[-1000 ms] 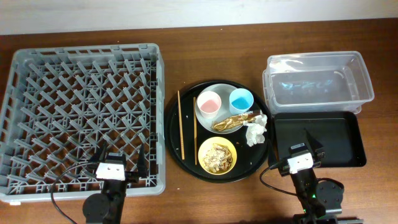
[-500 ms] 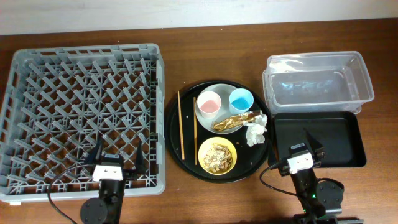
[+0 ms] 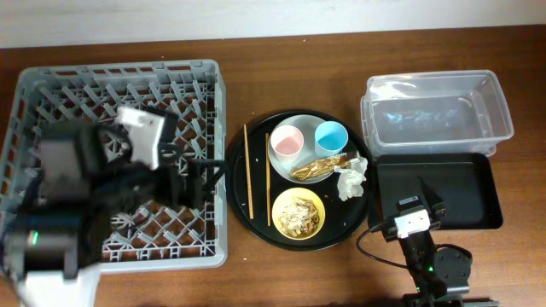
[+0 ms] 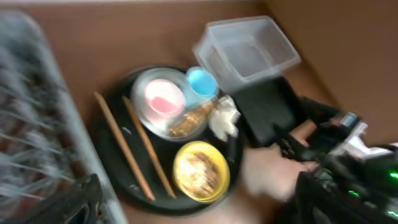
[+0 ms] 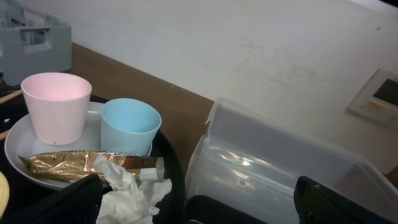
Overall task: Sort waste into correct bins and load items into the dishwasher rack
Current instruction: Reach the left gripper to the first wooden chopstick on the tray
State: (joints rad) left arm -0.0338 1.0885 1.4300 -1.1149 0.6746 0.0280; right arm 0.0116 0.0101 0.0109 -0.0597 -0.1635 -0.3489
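Note:
A pink cup (image 3: 287, 141), a blue cup (image 3: 331, 136) and a gold foil wrapper (image 3: 322, 164) sit on a pale plate (image 3: 280, 162). A white napkin (image 3: 350, 181) lies beside it. A yellow bowl (image 3: 298, 213) holds beige scraps. Two chopsticks (image 3: 247, 170) lie to the left. The grey rack (image 3: 85, 94) is at the left. My left gripper (image 3: 198, 175) hangs open and empty over the rack's right side. My right gripper (image 3: 409, 200) is open and empty over the black tray (image 3: 461, 192), with the clear tub (image 3: 435, 115) behind it.
The plate, bowl, napkin and chopsticks all rest on a large round black tray (image 3: 239, 192). The left wrist view is blurred; it shows the bowl (image 4: 200, 171), the cups (image 4: 163, 98) and the tub (image 4: 245, 53). The right wrist view shows the napkin (image 5: 134, 193) and the tub (image 5: 280, 162).
My left arm has risen from the table's front edge and swung up over the rack, towards the round tray. The right arm has not moved.

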